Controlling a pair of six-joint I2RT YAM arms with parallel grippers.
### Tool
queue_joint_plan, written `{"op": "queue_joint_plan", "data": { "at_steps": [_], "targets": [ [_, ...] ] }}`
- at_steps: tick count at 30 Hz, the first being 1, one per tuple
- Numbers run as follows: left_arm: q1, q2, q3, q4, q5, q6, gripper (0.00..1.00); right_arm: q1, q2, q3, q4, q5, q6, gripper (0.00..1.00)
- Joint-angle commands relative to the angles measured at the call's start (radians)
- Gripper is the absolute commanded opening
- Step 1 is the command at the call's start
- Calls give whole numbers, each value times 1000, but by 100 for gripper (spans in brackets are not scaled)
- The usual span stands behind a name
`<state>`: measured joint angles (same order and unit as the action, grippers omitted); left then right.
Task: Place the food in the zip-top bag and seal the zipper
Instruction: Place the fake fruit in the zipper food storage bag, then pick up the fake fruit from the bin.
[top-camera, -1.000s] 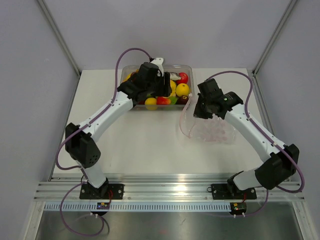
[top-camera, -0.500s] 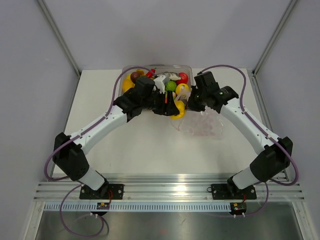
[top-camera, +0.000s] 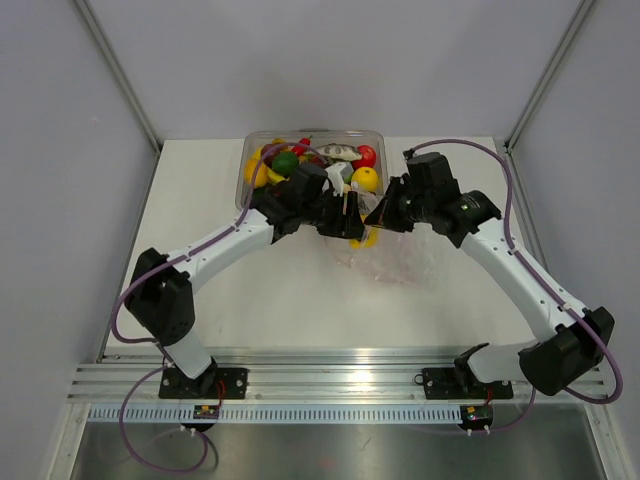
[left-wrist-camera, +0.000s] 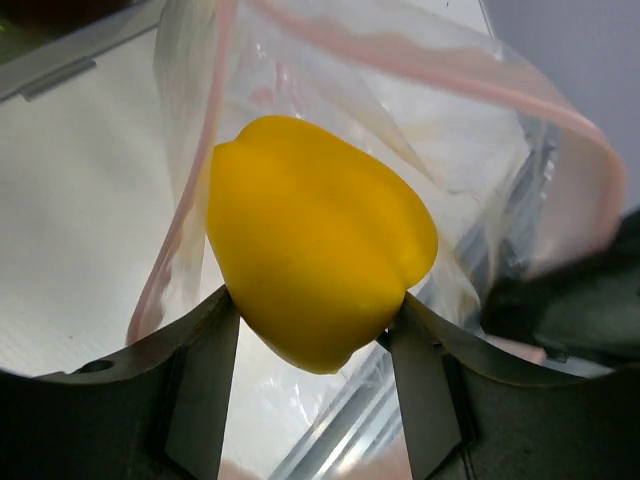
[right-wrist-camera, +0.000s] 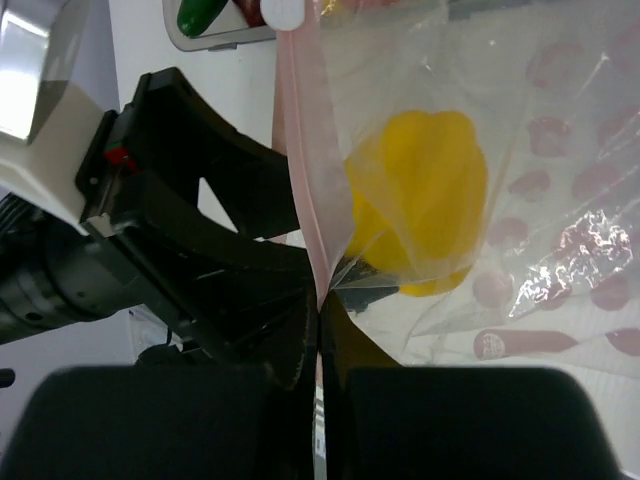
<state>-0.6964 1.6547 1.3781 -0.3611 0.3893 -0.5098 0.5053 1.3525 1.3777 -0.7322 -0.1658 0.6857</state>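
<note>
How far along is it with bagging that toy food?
Early on. Done: the right end effector pinches the zipper of the bag, holding its mouth open. In hand: the left end effector grips a yellow pepper right at that mouth, not yet released. Left: no other food shows inside the bag, the tub holds plenty more, and the zipper is unsealed.

Left pincer (left-wrist-camera: 315, 322) grips half-spread; right pincer (right-wrist-camera: 320, 300) pinches fully closed.

I work in a lab test cell: white table (top-camera: 270, 290), grey panel walls (top-camera: 60, 150), my bases (top-camera: 205, 383) bolted to an aluminium rail (top-camera: 340, 378).
</note>
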Motion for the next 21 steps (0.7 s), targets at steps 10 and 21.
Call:
{"op": "queue_joint_plan", "data": {
  "at_steps": [10, 21],
  "targets": [
    [-51, 41, 168, -96, 31, 77, 88, 10, -119, -88, 17, -3, 87, 0],
    [-49, -212, 88, -276, 15, 293, 90, 9, -159, -138, 2, 106, 120, 0]
  ]
}}
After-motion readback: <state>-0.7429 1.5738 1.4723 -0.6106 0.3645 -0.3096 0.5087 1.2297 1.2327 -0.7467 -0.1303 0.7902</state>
